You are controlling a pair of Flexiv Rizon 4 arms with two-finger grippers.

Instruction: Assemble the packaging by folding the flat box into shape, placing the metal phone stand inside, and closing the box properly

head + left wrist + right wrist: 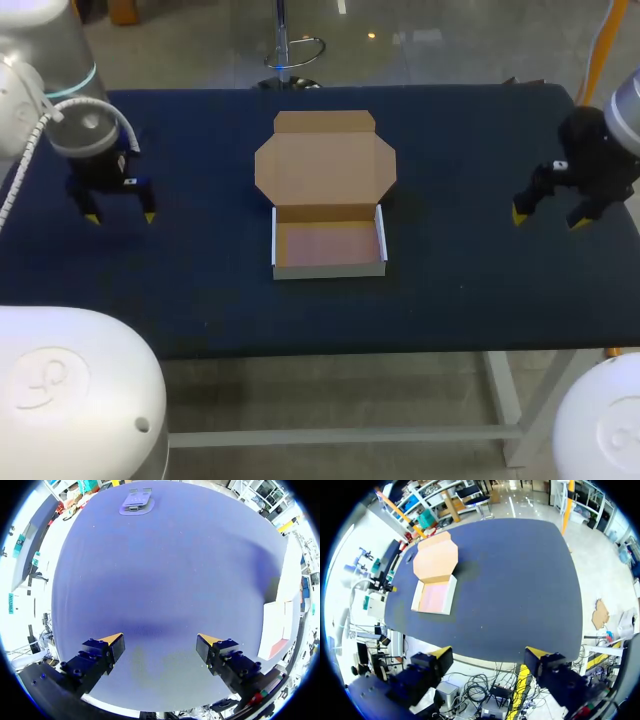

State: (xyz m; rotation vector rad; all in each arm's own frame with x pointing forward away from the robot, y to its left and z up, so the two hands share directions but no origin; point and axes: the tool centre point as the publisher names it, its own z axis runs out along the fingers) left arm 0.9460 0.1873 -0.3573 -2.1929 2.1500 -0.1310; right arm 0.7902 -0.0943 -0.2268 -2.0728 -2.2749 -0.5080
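Dark blue all over, the table [200, 310] is filling the middle of the head view. Nearest us, at the frame's centre, the box [330, 248] is sitting already folded into a tray, with its walls standing and its pinkish floor bare. Level with it, we are holding our left gripper [120, 217] at mid left and our right gripper [548, 218] at mid right. Both are well apart from the box, with fingers spread and gripping nothing. Behind the tray the lid [325, 160] is leaning back and open. Farthest off, in the left wrist view, the metal phone stand [136, 502] is resting on the table well ahead of that gripper. We are judging the folding done and the loading next. The left arm is looking best placed to fetch the stand and set it in the tray. No readable writing is showing on box or stand.
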